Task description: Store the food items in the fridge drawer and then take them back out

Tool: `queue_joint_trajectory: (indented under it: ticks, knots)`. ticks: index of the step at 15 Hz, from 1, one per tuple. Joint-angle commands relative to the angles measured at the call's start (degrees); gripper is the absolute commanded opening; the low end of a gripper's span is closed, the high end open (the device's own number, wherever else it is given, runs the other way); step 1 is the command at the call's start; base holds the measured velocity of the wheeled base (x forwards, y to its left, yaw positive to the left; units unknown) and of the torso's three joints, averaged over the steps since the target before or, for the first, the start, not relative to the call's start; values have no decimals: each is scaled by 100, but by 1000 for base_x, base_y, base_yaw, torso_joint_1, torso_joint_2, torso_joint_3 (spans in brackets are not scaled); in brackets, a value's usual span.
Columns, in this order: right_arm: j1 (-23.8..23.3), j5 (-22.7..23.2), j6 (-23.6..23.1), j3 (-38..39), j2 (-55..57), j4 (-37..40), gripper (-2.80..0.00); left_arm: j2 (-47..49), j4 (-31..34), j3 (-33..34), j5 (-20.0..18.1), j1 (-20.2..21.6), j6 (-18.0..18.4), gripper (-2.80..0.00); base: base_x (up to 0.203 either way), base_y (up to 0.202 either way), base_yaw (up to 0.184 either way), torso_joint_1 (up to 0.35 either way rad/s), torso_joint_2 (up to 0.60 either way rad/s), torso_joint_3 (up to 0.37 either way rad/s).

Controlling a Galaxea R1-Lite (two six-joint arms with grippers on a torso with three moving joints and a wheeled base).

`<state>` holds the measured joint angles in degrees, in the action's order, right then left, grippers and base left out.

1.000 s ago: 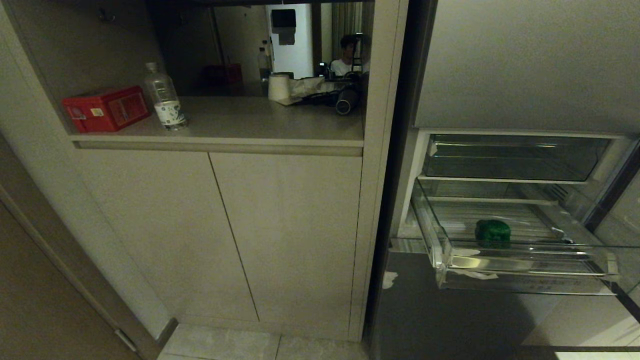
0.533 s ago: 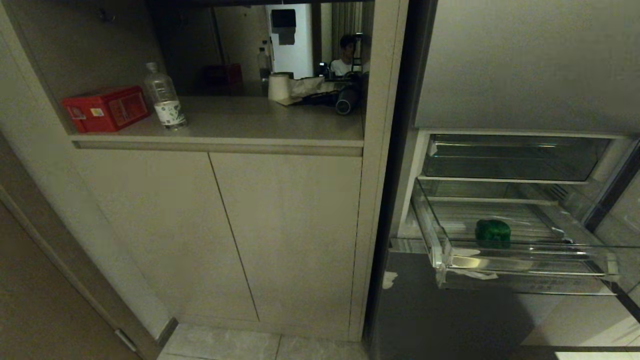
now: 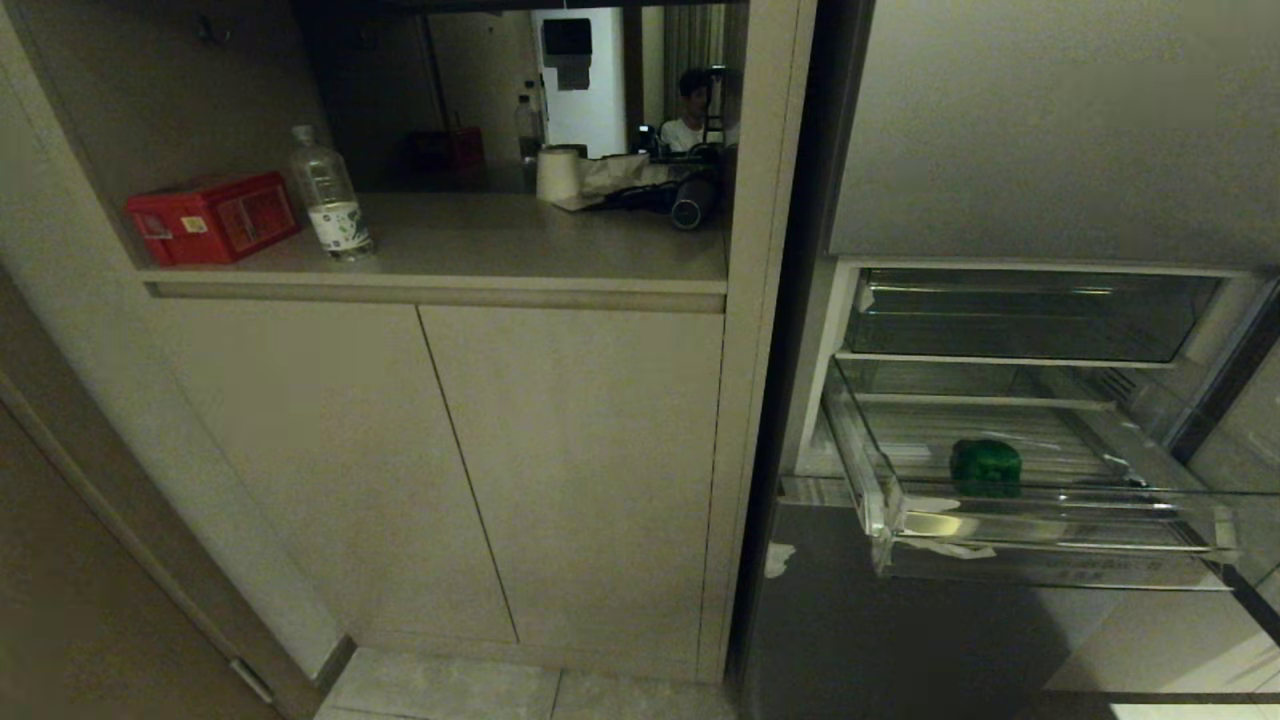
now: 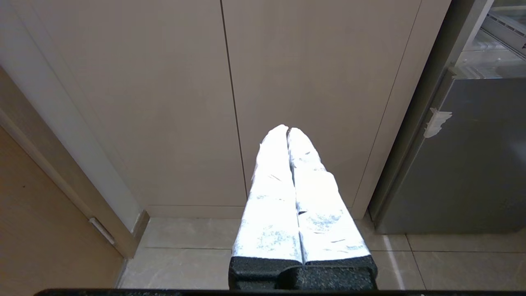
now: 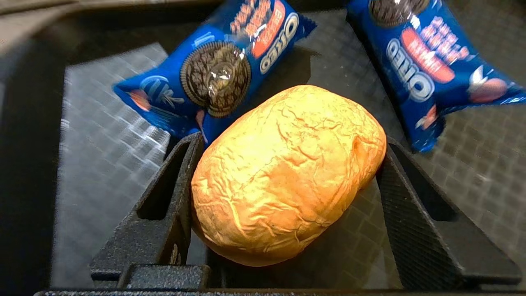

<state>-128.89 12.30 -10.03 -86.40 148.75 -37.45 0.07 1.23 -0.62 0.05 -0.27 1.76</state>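
Food item [image 3: 985,465] in fridge drawer [image 3: 1050,535]

Home kitchen: fridge [image 3: 1050,130], cabinets [image 3: 440,460].

No visible change in scene.

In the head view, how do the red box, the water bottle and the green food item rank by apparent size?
1. Red box: largest.
2. Water bottle: narrower, though taller.
3. Green food item: smallest, lying in the fridge drawer.
They stand at different distances, so true sizes stay unsure.
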Motion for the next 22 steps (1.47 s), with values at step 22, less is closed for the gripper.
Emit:
queue_joint_trajectory:
  ticks: [22]
  knots:
    - [6275,937,2092,2108,-6969,873,-280,1,0,1,0,-3,0,-280,0,0,0,0,0,0]
